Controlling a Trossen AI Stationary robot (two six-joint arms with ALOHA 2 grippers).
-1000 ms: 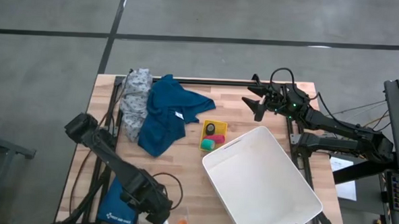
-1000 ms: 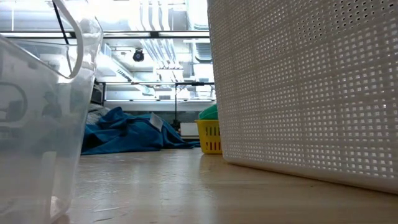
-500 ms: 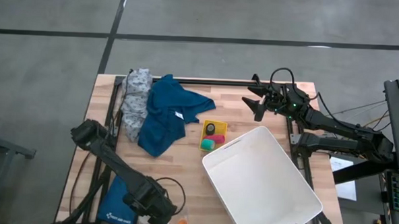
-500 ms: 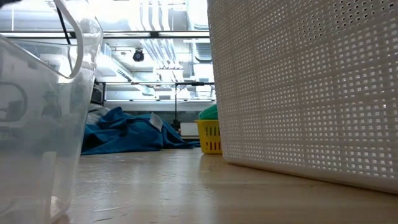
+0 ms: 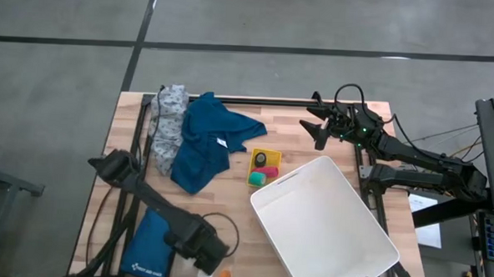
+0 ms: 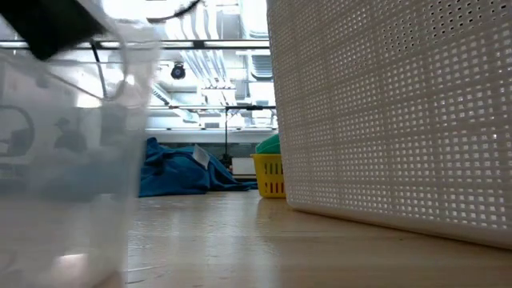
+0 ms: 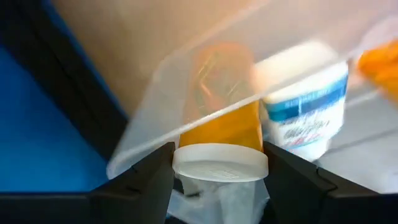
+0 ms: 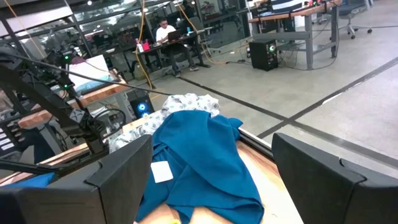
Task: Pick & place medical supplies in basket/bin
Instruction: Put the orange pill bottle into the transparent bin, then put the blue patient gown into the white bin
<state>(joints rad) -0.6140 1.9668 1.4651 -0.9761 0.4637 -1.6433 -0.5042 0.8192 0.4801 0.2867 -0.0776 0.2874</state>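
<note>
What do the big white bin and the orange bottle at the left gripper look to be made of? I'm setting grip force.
The white bin looks like rigid matte plastic: its wall is an even grid of small holes in the low view. The orange bottle between the left gripper's fingers looks like translucent glossy plastic with an opaque white cap, probably plastic too. It sits in a clear container, likely thin plastic.

The setting was an industrial robotics lab or workshop. A wooden table [image 5: 226, 238] stood on a bare grey concrete floor [image 5: 235, 21] marked with dark lines, and pipes [image 6: 200, 24] ran along the ceiling. Beyond the table, a person [image 8: 166, 30] sat at workbenches [image 8: 298, 18] loaded with computers and cables.
</note>
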